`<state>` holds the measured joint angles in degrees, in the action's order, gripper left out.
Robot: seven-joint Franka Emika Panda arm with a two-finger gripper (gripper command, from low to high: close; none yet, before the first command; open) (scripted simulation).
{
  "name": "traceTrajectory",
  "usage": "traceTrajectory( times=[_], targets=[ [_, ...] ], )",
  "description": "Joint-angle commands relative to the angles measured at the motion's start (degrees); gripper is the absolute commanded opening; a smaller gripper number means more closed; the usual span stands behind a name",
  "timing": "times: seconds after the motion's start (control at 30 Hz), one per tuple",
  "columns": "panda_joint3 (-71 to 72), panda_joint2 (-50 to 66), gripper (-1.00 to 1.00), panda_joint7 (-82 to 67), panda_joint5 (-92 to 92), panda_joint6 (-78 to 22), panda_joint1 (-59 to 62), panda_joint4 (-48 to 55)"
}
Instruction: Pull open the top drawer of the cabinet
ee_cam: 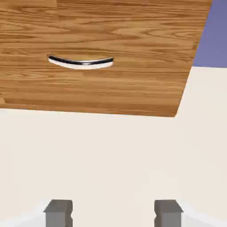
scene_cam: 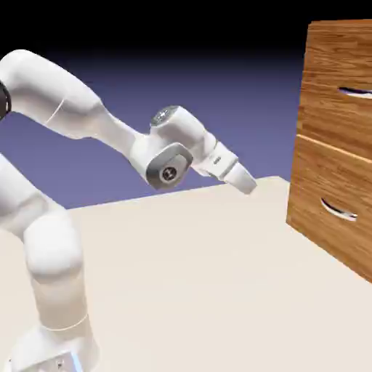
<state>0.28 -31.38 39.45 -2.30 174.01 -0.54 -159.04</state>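
The top drawer [scene_cam: 336, 91], the upper of two wood-grain fronts on the cabinet [scene_cam: 320, 174], stands at the right edge of the exterior view, well above the bench [scene_cam: 182, 276] and flush with the cabinet face, so it appears fully closed. Its slim curved silver handle [scene_cam: 356, 91] lies across the front and is partly cut off by the picture edge. The front is a rigid, glossy panel that offers no hold of its own. The handle is the only place to take it, best at the middle of its bow, where a gap behind the bar probably lets a finger pass. Polished metal is likely to be slippery, so a hooked or enclosing hold should serve better than friction alone. The drawer will probably slide straight out on its runners, with a moderate, steady pull.

Below it sits the lower drawer [scene_cam: 327, 211] with a like handle [scene_cam: 338, 210]. The hand view shows one such handle [ee_cam: 80, 62] on a wooden front that reaches down to the bench, most likely this lower one, so the hand seems aimed too low.

The pincer [scene_cam: 247, 182] hangs in the air, well apart from the cabinet, tilted down toward it. Its two grey fingertips [ee_cam: 58, 212] stand wide apart with nothing between them: released and empty.
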Motion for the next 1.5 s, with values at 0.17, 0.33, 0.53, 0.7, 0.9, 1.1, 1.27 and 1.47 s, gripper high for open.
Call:
traceTrajectory(
  times=[0.17,0.33,0.53,0.7,0.9,1.1,1.27,1.47],
  targets=[
    [1.4,6.4,0.00,-15.0,-11.4,0.0,0.7,9.8],
    [2.5,11.7,0.00,-27.4,-21.0,0.0,1.3,17.9],
    [3.9,18.1,0.00,-42.4,-32.4,0.1,2.1,27.7],
    [5.1,23.4,0.00,-54.8,-42.0,0.1,2.7,35.8],
    [6.4,29.8,0.00,-69.8,-53.4,0.1,3.4,45.6],
    [7.8,36.2,0.00,-84.7,-64.9,0.1,4.1,55.4],
    [9.0,41.5,0.00,-97.2,-74.4,0.2,4.7,63.5],
    [10.3,47.9,0.00,-112.1,-85.9,0.2,5.5,73.3]
  ],
)
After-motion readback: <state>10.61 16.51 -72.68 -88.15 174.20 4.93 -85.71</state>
